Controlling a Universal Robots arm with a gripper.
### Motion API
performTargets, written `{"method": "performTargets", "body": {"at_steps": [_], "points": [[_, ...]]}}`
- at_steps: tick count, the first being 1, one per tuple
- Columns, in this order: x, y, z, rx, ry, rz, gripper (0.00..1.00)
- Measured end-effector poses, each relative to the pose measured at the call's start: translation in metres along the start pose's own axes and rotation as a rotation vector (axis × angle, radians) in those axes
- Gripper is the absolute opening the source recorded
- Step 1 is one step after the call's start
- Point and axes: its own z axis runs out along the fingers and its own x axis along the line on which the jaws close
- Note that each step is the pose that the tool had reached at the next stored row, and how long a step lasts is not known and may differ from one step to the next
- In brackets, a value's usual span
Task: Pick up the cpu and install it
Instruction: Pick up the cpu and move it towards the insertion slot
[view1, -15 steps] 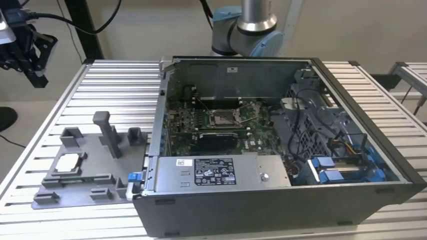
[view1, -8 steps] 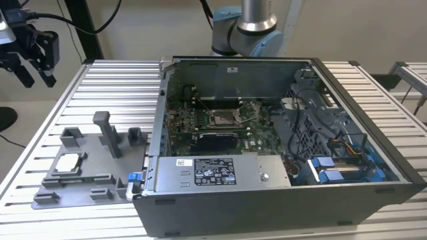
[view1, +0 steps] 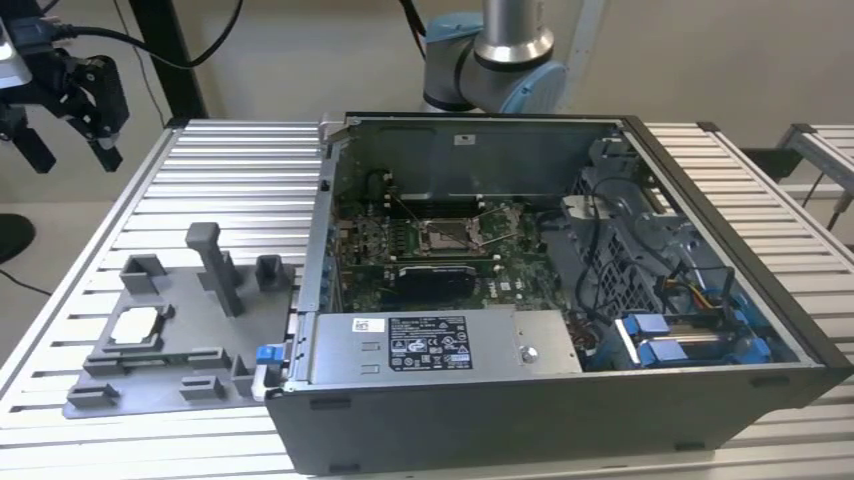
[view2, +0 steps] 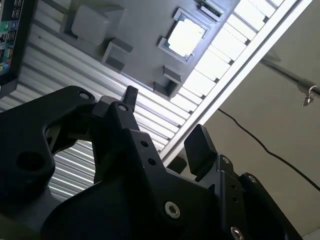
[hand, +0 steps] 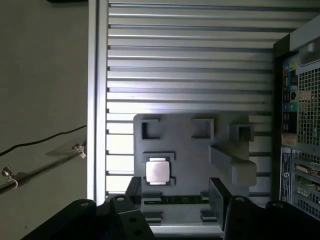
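Jaws wide apart, folks, and nothing between them: the gripper (view1: 67, 148) hangs in the air at the far corner of the slatted metal table (view1: 200, 180), on the exterior view's left, its two black fingers (view1: 104, 150) pointing down and touching nothing. In both wrist views the fingertips frame open space, with the table well below them.

Now to the cpu (view1: 138, 326). It lies flat, pale silver top up, in a square pocket of the grey fixture plate (view1: 187, 345), beside the computer case (view1: 534, 420) on the exterior view's left. The first wrist view looks straight down on the cpu (hand: 157, 172), close to one fingertip and apart from it. In the second wrist view the cpu (view2: 186, 38) glares bright in its pocket, far beyond the fingers.

Inside the open case, the motherboard socket (view1: 447, 237) sits with its metal frame around it, and the white-labelled power supply (view1: 427, 345) lies along the case's near side. The arm's base (view1: 494, 60) stands behind the case.
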Motion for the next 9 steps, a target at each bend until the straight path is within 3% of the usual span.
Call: {"method": "performTargets", "body": {"at_steps": [5, 9], "points": [[0.0000, -0.0001, 0.0009, -0.0003, -0.0001, 0.000, 1.00], [0.0002, -0.0004, 0.0079, -0.0002, 0.0001, -0.001, 1.00]]}}
